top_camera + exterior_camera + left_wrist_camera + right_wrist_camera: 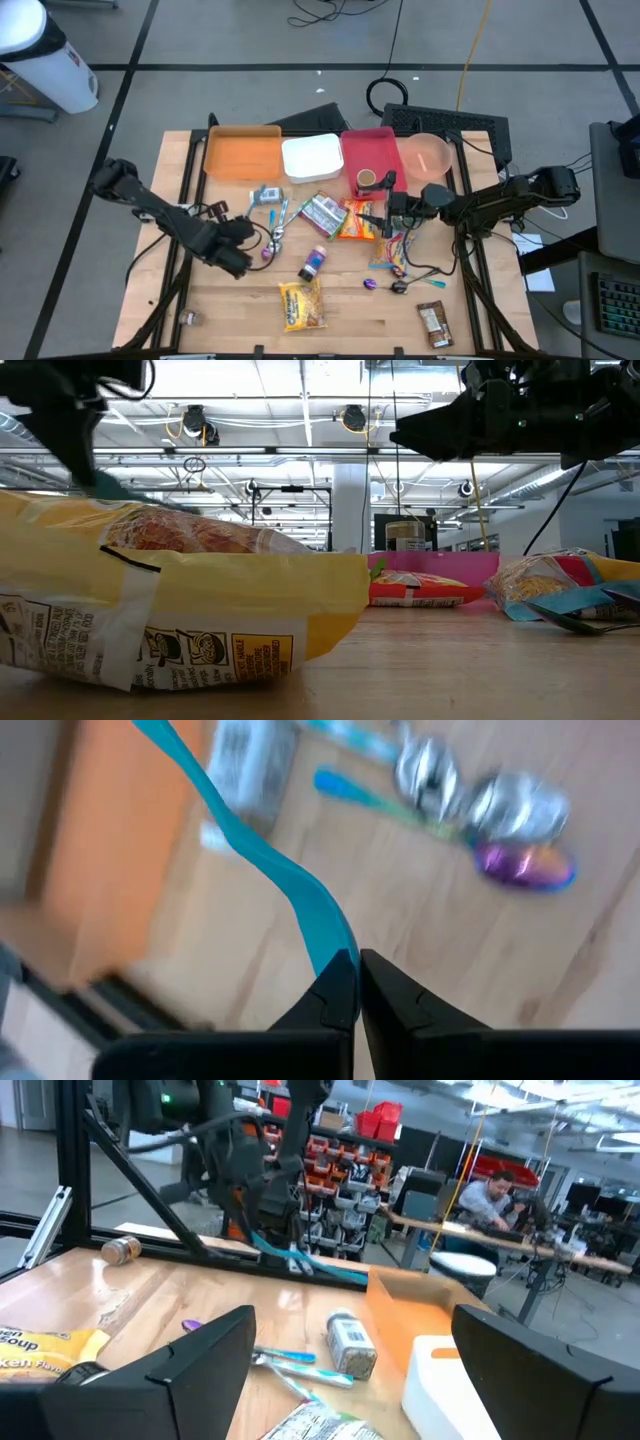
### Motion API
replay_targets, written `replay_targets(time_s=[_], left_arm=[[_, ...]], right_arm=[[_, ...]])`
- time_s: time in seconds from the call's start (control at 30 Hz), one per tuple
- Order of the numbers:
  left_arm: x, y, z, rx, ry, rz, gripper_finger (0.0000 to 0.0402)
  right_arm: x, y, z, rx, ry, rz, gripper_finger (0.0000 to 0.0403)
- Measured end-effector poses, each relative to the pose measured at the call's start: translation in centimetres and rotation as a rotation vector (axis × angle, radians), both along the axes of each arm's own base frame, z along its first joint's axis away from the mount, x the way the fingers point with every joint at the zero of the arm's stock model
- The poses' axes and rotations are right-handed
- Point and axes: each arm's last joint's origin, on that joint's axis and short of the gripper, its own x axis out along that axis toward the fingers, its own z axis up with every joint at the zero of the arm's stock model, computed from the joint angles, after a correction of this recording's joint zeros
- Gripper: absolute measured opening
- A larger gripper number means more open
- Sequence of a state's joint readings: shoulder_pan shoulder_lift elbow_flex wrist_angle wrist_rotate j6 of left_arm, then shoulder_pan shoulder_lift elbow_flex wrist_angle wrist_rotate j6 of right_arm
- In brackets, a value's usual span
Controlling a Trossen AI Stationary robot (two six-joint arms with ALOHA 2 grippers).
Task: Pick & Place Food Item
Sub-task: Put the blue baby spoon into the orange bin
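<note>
Both arms are matte black, built of jointed tubular links with blocky wrist housings, and thin black cables loop along them. The left gripper (358,982) ends in two slim, wedge-shaped black fingers with angular tips. The right gripper (350,1370) has two broad, flat black fingers with smooth slanted faces.

Robotics lab or workshop, wooden worktable (350,310) on grey concrete floor with taped lines, loose cables (395,90), exposed ceiling ducts and strip lights (300,420), shelving with red bins (375,1120), person seated at a desk (490,1195) behind.
</note>
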State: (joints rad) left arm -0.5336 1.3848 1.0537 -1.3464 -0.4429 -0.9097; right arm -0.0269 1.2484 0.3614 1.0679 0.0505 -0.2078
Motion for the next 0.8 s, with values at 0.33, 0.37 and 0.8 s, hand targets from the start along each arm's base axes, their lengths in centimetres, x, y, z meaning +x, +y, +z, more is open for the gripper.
replay_targets(time_s=[0.33,0.37,0.8], left_arm=[[2.4,0.6,0.4,0.099,-0.168,-0.160,0.0009],[2.7,0.8,0.5,0.108,-0.182,-0.173,0.0010],[7.3,3.6,1.5,0.002,-0.347,-0.399,0.0010]], right_arm=[[-0.1,0.0,0.6,-0.033,-0.064,-0.004,0.0329],[-0.1,0.0,0.7,-0.042,-0.072,-0.006,0.0329],[0.0,0.1,0.0,-0.001,-0.002,0.030,0.0329]])
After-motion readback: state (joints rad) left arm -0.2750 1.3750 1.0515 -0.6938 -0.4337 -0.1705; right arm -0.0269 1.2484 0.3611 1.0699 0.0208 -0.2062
